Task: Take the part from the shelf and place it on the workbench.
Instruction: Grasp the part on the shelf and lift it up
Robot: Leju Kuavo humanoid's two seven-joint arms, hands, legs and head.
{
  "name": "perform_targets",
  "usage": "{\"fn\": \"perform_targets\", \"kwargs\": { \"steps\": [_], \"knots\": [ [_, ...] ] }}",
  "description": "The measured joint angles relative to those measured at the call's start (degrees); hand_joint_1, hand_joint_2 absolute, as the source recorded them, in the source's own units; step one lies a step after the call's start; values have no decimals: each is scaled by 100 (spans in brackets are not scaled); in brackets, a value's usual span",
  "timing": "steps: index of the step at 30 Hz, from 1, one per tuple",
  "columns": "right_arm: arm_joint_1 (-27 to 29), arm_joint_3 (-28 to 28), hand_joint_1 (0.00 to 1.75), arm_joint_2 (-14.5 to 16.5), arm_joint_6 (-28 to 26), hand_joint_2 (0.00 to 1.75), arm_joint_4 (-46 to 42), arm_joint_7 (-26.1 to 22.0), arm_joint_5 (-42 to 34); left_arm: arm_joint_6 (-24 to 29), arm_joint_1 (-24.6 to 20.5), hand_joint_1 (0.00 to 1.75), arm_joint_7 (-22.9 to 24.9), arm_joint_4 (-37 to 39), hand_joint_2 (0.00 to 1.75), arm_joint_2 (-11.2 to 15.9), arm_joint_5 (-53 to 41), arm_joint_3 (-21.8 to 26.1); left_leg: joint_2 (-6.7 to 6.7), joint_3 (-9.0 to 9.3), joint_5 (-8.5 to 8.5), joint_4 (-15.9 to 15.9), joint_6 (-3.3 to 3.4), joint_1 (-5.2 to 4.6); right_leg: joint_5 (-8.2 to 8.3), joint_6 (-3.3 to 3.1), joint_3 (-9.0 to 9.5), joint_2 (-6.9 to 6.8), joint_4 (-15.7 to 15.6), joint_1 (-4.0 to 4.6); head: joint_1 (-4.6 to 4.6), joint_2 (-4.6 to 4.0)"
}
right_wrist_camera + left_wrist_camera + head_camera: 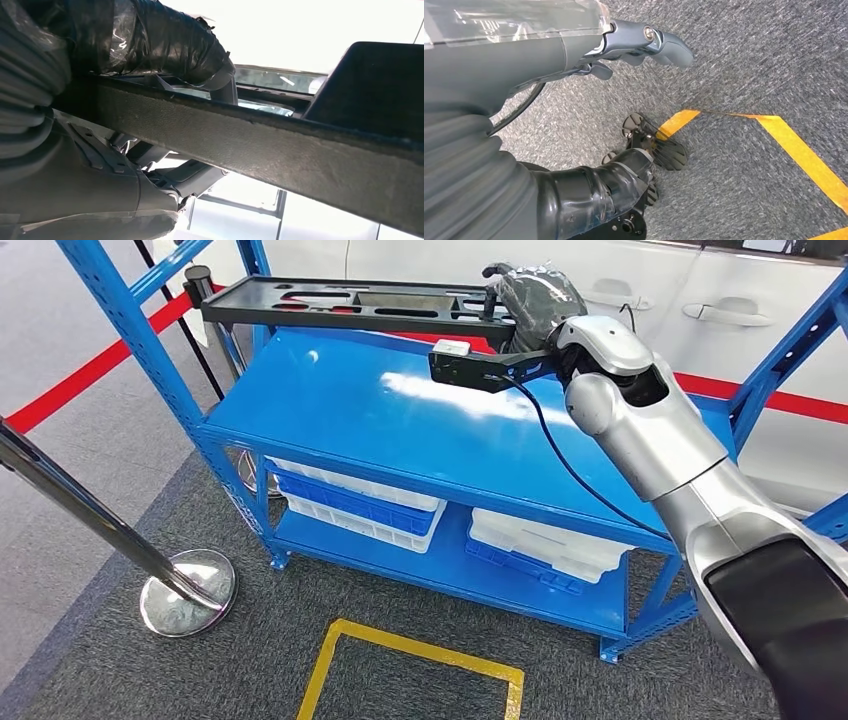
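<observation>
The part (350, 302) is a long flat black panel with several cutouts. It lies roughly level over the back of the blue shelf's top board (400, 410) and looks raised a little above it. Its left end reaches past the shelf's left upright. My right hand (535, 295) grips the part's right end. In the right wrist view, the dark thumb hooks over the part's thick edge (280, 150) and the fingers sit under it. My left hand (634, 42) hangs over the grey carpet, fingers loosely apart and holding nothing.
White and blue bins (360, 505) and a stack of white trays (545, 545) fill the lower shelf. A chrome stanchion (188, 590) with a red belt (90, 370) stands at the left. A yellow floor marking (410, 650) lies before the shelf. A white car (650, 290) is behind.
</observation>
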Motion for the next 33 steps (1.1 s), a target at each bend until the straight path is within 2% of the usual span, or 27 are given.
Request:
{"fn": "perform_targets", "kwargs": {
  "steps": [2,4,5,6,7,8,9,11,13,16,18,20,21,22,23,25,27,30,31,32,33],
  "knots": [
    [-18,1,175,-32,5,175,-19,14,0,-8,-5,0,-2,0,175,-5,-25,0,15,56,44,-93,64,29,-190,21,-121,0,280,4,1,0],
    [-30,1,175,-56,10,175,-16,22,-1,-15,-13,0,-3,0,175,-9,-49,0,23,71,49,-108,97,26,-542,30,-470,-2,1000,-5,1,0],
    [-27,5,175,-64,10,175,-10,25,-2,-16,-17,0,0,0,175,-10,-58,0,22,71,42,-102,101,23,-668,38,-658,-2,1366,-7,-1,0],
    [-21,13,175,-73,9,175,-4,25,-2,-16,-17,0,5,0,175,-10,-65,1,18,74,31,-92,102,22,-689,45,-777,-3,1575,-13,0,0],
    [-19,20,175,-81,8,175,2,25,-2,-16,-16,0,12,0,175,-11,-71,1,11,77,17,-75,96,23,-593,49,-794,-4,1565,-21,0,0],
    [-21,27,175,-89,7,175,5,25,-2,-16,-15,0,19,0,175,-14,-76,2,1,80,-5,-48,85,24,-403,49,-698,-6,1327,-32,0,0],
    [-26,31,175,-96,6,175,6,25,-2,-16,-13,0,23,0,175,-17,-77,2,-7,80,-38,-10,65,26,-185,43,-533,-9,942,-43,1,0],
    [-40,33,175,-106,3,175,7,25,-2,-15,-15,0,27,0,175,-23,-78,2,-19,49,-100,76,8,12,41,21,-254,-9,331,-27,-1,0],
    [-42,39,175,-109,0,175,9,23,-2,-14,-18,0,29,0,175,-23,-78,2,-22,22,-124,113,-51,0,26,-13,-196,1,189,8,-2,0],
    [-44,53,175,-112,-1,175,8,27,0,-13,-18,0,28,0,175,-25,-78,2,-15,1,-208,188,-133,12,48,-108,-170,-1,139,-18,-3,0],
    [-51,60,175,-114,-1,175,8,32,3,-11,-17,0,29,0,175,-25,-78,2,-6,-189,-500,645,-194,27,71,-166,-139,-17,105,-40,-4,0],
    [-49,69,175,-114,-1,175,12,30,3,-10,-18,0,30,0,175,-26,-78,2,-4,-533,-850,1403,-238,39,79,-184,-142,-19,107,-38,-5,0],
    [-42,75,175,-114,-1,175,14,30,2,-10,-20,0,31,0,175,-27,-80,2,-4,-660,-926,1668,-249,42,78,-184,-145,-19,111,-37,-5,0],
    [-34,82,175,-114,-1,175,18,31,2,-11,-21,0,32,0,175,-27,-86,2,-4,-694,-891,1732,-251,43,78,-184,-147,-19,116,-37,-5,0],
    [-27,89,175,-114,-1,175,20,32,2,-11,-22,0,34,0,175,-27,-95,2,-4,-624,-757,1583,-246,44,77,-183,-148,-19,122,-38,-5,0],
    [-28,96,175,-114,-4,175,22,36,3,-11,-21,0,43,0,175,-27,-114,2,-4,-243,-370,810,-212,42,74,-174,-152,-16,137,-34,-5,0],
    [-39,97,175,-114,-8,175,23,41,7,-13,-25,0,54,0,175,-27,-123,2,-12,33,-166,224,-170,25,86,-137,-178,-12,156,-14,-3,0],
    [-34,101,175,-114,-9,175,28,44,13,-16,-34,0,63,0,175,-28,-131,2,-19,33,-100,124,-84,17,130,-33,-216,-11,141,1,-3,0],
    [-32,103,175,-115,-10,175,31,45,15,-16,-33,0,63,0,175,-30,-133,2,-11,21,-62,104,-41,25,77,-6,-235,-12,176,-1,-2,0],
    [-33,103,175,-115,-12,175,34,47,16,-16,-33,0,64,0,175,-32,-134,3,-2,2,-22,79,6,34,-53,13,-280,-12,294,-5,-2,0],
    [-33,103,175,-115,-15,175,38,49,20,-16,-34,0,66,0,175,-33,-135,3,6,-25,18,60,49,42,-260,25,-359,-14,523,-11,-1,0]
  ]
}}
